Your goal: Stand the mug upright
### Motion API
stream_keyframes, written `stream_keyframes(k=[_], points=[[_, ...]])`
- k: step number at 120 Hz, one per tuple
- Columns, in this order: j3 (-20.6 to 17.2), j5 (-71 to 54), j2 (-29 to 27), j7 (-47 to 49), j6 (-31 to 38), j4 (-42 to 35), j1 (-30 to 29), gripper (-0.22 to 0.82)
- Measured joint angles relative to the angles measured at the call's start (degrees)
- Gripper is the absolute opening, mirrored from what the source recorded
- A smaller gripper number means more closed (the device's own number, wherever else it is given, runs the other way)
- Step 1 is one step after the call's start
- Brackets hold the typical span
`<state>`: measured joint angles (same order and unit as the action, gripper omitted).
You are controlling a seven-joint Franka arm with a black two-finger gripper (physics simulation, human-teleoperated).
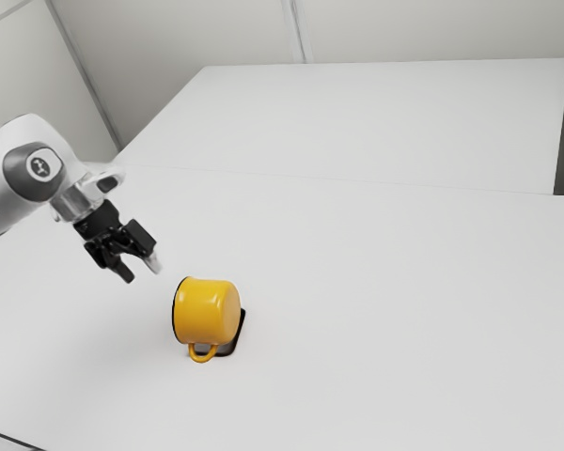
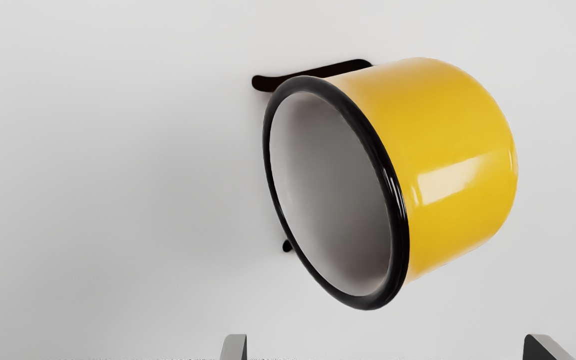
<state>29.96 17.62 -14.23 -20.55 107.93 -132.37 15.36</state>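
One yellow mug [image 1: 207, 312] found lying on its side on the white table [image 1: 385, 301]; it does not stand upright. Its open mouth faces the exterior view's left, the side on which the arm [image 1: 39, 169] stands. Handle [image 1: 203, 360] noted low on the body, on the side nearest the exterior camera. Rim [image 2: 399, 220] is black; interior [image 2: 338, 200] is pale, shading to grey. A flat black item [image 2: 318, 73] lies beneath the mug, partly covered by it; its full outline is hidden, and whether the two touch cannot be confirmed. The gripper [image 1: 141, 271] hangs above the table near the mug's mouth, tilted downward and clear of it. Fingers [image 2: 235, 349] stand wide apart with nothing clamped between them. Wrist view looks into the mouth at an angle, with the glossy yellow side bearing a bright rectangular reflection.
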Motion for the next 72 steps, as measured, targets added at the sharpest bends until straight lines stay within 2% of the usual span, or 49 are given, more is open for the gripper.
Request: stream_keyframes(k=[29,72], points=[[1.52,10.72,6.32,-7.88,-1.95,-1.64,-0.28,0.60],[3.48,24.23,10.44,-18.59,-0.93,-3.98,-0.19,0.60]])
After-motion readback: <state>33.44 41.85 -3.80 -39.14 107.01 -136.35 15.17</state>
